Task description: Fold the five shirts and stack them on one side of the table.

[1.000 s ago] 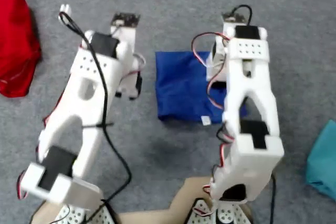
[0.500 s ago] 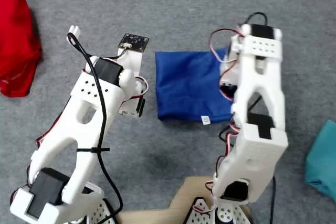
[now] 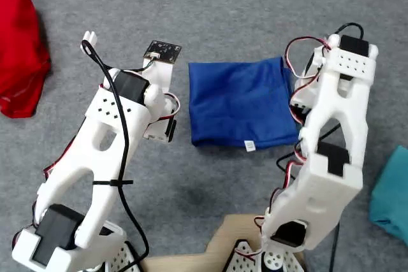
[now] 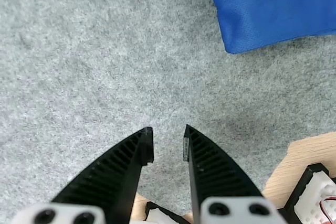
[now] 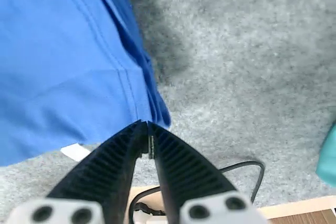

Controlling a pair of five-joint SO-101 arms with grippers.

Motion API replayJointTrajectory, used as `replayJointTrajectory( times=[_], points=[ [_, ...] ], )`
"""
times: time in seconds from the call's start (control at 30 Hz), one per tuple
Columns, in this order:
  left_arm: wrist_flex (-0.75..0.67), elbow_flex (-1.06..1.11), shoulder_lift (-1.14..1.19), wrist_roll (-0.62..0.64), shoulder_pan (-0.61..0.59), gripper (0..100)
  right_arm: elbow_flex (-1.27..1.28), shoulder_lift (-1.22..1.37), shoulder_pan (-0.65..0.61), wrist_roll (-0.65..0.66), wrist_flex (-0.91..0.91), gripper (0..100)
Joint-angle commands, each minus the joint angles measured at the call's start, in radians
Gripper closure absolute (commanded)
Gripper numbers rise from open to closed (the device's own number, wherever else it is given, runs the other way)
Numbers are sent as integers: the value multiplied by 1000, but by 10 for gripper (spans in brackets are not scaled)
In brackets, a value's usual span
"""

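A folded blue shirt (image 3: 239, 103) lies on the grey table cover (image 3: 223, 17) between my two arms. My left gripper (image 4: 168, 142) hangs a little above bare grey cloth just left of the shirt's near left corner (image 4: 247, 30), its fingers slightly open and holding nothing. My right gripper (image 5: 145, 129) is shut, its tips a little above the near end of the blue shirt's (image 5: 63, 66) right edge. No fabric is pinched between them. In the high view the right arm (image 3: 338, 113) stands over that right edge.
A crumpled red shirt (image 3: 22, 49) lies at the far left edge. A teal shirt (image 3: 392, 195) sits at the near right edge. The arms' wooden base (image 3: 223, 246) is at the table's front. Open grey cloth stretches behind the blue shirt.
The right arm has swung right, off the top of the blue shirt to its right edge, uncovering it. The left arm pulled back toward the front early on, then stayed still.
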Motion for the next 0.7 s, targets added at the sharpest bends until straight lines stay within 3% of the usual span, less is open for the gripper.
replayJointTrajectory(
  times=[0.0, 0.2, 0.37, 0.57, 0.67],
  points=[
    [5, 5, -39, -20, 0, 889, 111, -248, 12, -8, 21, 993],
    [29, 0, -41, -74, -5, 889, 498, -659, 4, -167, 18, 990],
    [29, 28, -41, -84, -91, 889, 769, -866, -70, -336, 12, 983],
    [23, 38, -31, -158, -218, 889, 892, -874, -143, -512, -152, 755],
    [23, 40, -30, -161, -227, 889, 957, -834, -189, -589, -285, 714]
  ],
)
